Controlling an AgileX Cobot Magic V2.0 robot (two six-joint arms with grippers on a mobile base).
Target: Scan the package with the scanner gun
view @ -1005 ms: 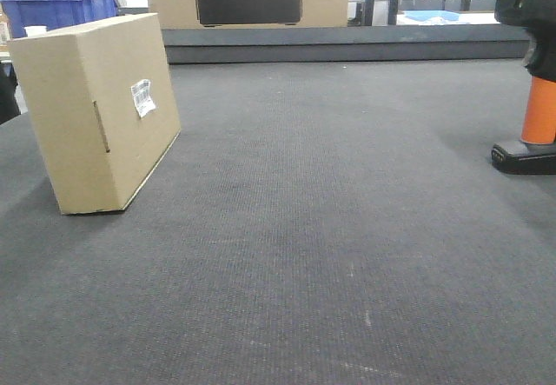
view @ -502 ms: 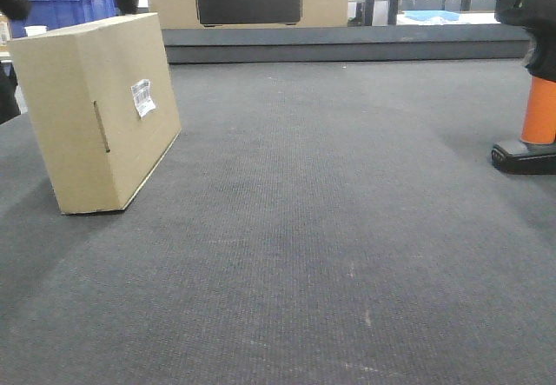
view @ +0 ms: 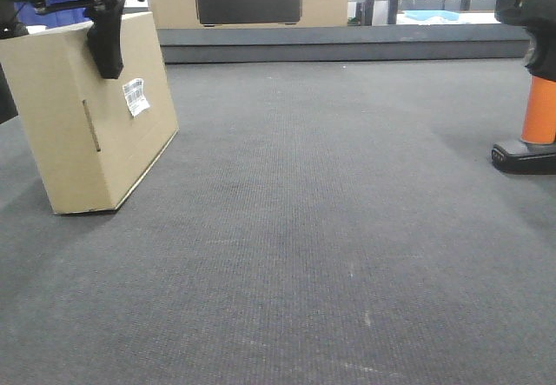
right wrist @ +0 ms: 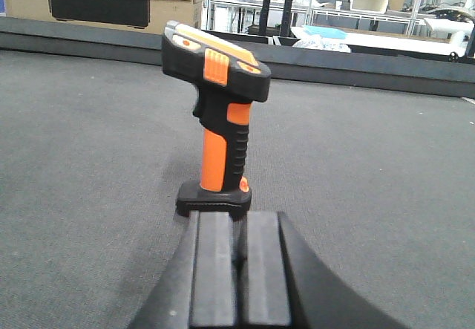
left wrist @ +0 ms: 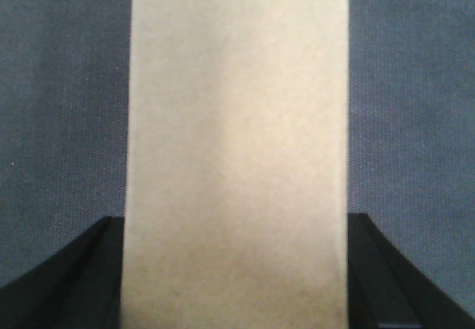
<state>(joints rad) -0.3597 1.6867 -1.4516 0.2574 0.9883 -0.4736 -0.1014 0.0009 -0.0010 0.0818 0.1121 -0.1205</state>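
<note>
As I prepare scanning, left tool [left wrist: 236, 225]: clenched on package [view: 82, 133], so barcode label [view: 135, 96] shows.
Right tool [right wrist: 237, 225]: pinched empty, behind scanner gun [right wrist: 219, 121].

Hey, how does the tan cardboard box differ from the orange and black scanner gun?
The flat tan cardboard package is a plain box with a white label; the scanner gun is pistol-shaped, black with an orange handle. The package sits between the fingers of the left gripper; the scanner gun stands free, ahead of the shut right gripper. Both stand on the dark grey mat.
</note>
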